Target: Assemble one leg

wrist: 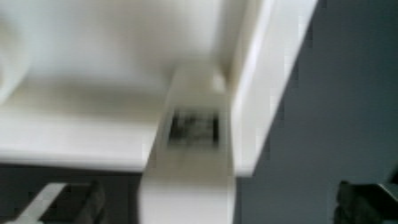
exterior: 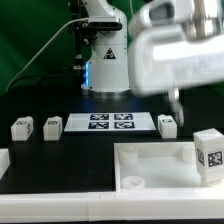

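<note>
My arm [exterior: 104,38] is glossy white, with rounded shells and dark seams at the joints. Its base column [exterior: 105,68] carries a small dark mark and glows blue. A thin black cable [exterior: 45,48] trails beside it. My gripper [exterior: 176,106] has a boxy white housing, blurred here, and a slim grey finger [exterior: 175,98].

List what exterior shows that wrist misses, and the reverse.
Exterior only: three tagged legs, the marker board and the arm's base.
Wrist only: a blurred close-up of one tagged white leg against a white wall. The jaws stand open.
Both: the fourth leg, the gripper, the black table, and probably the white tray-like piece, which looks like the wall seen by the wrist.
</note>
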Robot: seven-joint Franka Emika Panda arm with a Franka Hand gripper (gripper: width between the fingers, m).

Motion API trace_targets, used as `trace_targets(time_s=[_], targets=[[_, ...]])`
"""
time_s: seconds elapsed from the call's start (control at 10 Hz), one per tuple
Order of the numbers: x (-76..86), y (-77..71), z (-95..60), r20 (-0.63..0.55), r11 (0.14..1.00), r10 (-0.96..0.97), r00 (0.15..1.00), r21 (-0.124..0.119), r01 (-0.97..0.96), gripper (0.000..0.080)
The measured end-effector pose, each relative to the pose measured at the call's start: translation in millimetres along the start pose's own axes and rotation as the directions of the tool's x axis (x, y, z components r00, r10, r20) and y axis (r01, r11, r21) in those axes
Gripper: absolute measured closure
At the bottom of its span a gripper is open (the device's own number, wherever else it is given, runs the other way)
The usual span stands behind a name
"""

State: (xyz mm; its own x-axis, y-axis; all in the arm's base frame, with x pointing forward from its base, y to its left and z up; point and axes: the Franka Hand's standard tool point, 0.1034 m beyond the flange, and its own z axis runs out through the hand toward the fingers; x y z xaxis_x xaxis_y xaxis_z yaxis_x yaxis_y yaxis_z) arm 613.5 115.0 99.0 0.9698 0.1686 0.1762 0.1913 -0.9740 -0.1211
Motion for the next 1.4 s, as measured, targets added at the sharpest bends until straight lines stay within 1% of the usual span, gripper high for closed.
trace_targets(time_s=[0.1,0.2,0.3,0.4,0.5,0.7,1.0,1.1,1.2,1.3,1.4], targets=[[10.4,-2.0,-5.6,0.102,1.000,-0.002,0.995,0.025,0.000,0.0150],[10.4,-1.8,-13.1,0.180,0.999,-0.007,0.984,0.038,0.000,0.0150],[7.4,-1.5,-7.3,0.263,0.999,-0.010,0.965,0.052,-0.004,0.0150],[7.3,-2.0,-3.9,0.351,0.998,-0.016,0.936,0.060,-0.005,0.0150],[15.4,-2.0,0.5,0.333,0.998,-0.017,0.943,0.060,-0.004,0.0150],[11.4,-2.7,12.4,0.294,0.999,-0.014,0.956,0.051,-0.001,0.0150],[8.9,-0.7,23.5,0.251,0.999,-0.011,0.968,0.042,0.001,0.0150],[9.1,-1.0,23.2,0.252,0.999,0.013,0.968,0.037,-0.023,0.0150],[9.0,-0.9,23.3,0.253,0.998,0.042,0.966,0.030,-0.052,0.0269],[9.0,-0.8,23.4,0.253,0.998,0.039,0.967,0.031,-0.048,0.0269],[9.1,-1.3,23.4,0.254,0.995,0.089,0.963,0.020,-0.097,0.0407]])
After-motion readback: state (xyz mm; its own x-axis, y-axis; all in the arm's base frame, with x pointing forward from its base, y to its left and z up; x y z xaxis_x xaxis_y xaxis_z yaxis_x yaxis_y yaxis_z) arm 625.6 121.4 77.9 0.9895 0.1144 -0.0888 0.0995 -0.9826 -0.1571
